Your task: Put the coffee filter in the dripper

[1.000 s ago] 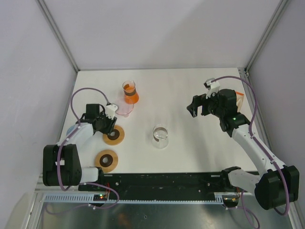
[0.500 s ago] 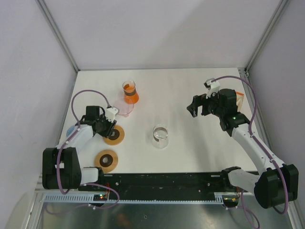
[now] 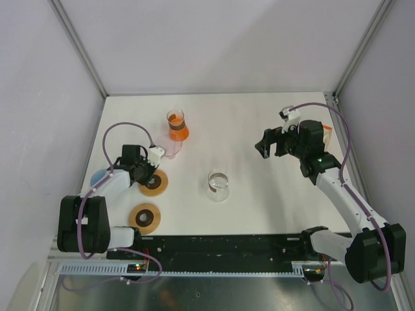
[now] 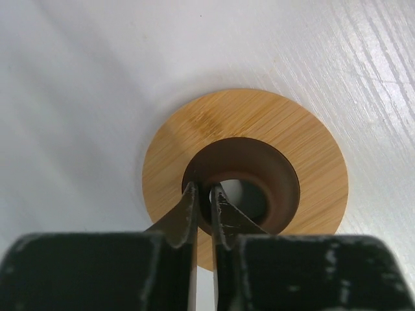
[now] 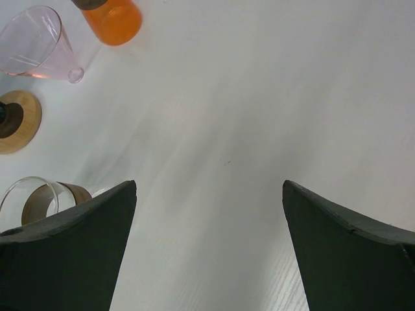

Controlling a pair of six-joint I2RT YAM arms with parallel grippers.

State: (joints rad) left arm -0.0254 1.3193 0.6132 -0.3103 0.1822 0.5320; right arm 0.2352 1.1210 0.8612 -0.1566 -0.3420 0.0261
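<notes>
With the left jaws pinched on the dark collar wall of the wooden ring (image 4: 259, 123), the right jaws wide apart above the counter (image 5: 259, 97), the pink cone dripper (image 3: 168, 148) standing upright beside the orange flask (image 3: 177, 126), and no filter we can identify, we fear so thin a pinch could let the ring slip on lifting.

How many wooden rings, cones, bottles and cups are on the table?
Wooden rings: 2
Pink cone: 1
Orange bottle: 1
Clear cup: 1
Total: 5
</notes>
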